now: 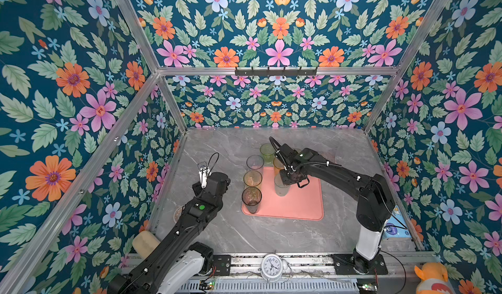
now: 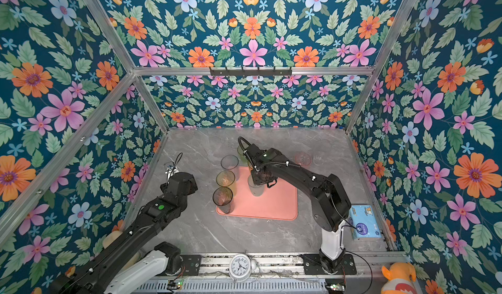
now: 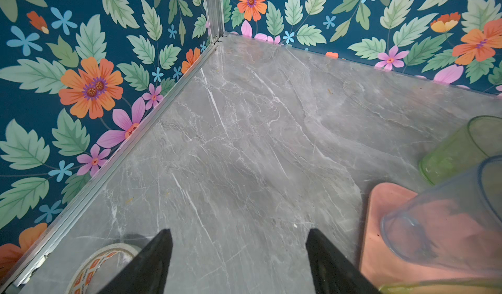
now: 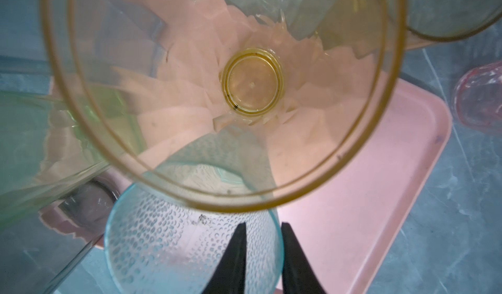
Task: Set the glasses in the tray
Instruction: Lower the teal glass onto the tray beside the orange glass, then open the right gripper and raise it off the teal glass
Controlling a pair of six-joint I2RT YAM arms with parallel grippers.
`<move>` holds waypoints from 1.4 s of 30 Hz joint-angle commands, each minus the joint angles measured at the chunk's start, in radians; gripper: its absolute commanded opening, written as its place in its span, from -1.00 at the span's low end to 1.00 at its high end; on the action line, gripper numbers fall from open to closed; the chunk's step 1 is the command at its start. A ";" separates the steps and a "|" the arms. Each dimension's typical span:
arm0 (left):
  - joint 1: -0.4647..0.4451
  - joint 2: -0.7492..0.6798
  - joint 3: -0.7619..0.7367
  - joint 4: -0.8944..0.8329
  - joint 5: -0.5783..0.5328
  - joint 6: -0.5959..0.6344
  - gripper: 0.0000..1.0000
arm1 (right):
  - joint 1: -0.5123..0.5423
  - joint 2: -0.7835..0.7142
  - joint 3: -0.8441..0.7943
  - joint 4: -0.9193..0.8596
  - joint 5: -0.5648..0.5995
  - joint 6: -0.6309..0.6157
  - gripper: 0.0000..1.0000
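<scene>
Grey marble tabletop (image 1: 271, 235) carries a pink tray (image 1: 298, 205), with three tall glasses (image 1: 252, 179) in a row along the tray's left edge, a green glass (image 1: 267, 151) just beyond its far edge and a pink glass (image 2: 303, 159) off to the far right. Over a pale blue glass (image 1: 281, 190) standing on the tray, the right gripper (image 4: 263, 224) has its jaws slightly apart astride the rim; whether they pinch it I cannot tell. The left gripper (image 3: 240, 230) is spread wide above bare tabletop left of the tray.
</scene>
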 commanded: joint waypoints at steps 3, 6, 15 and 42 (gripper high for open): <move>0.000 -0.004 -0.003 -0.004 -0.007 -0.002 0.60 | 0.002 -0.004 0.002 -0.006 -0.030 0.014 -0.51; 0.000 -0.003 -0.002 -0.003 -0.007 -0.003 0.60 | 0.001 -0.004 0.004 -0.009 -0.027 0.013 -0.51; 0.000 -0.002 -0.001 -0.003 -0.007 -0.003 0.60 | 0.002 -0.026 0.018 -0.037 -0.001 0.010 -0.48; 0.000 -0.001 0.004 -0.004 -0.007 0.001 0.60 | -0.153 -0.282 0.176 -0.113 0.108 -0.098 -0.09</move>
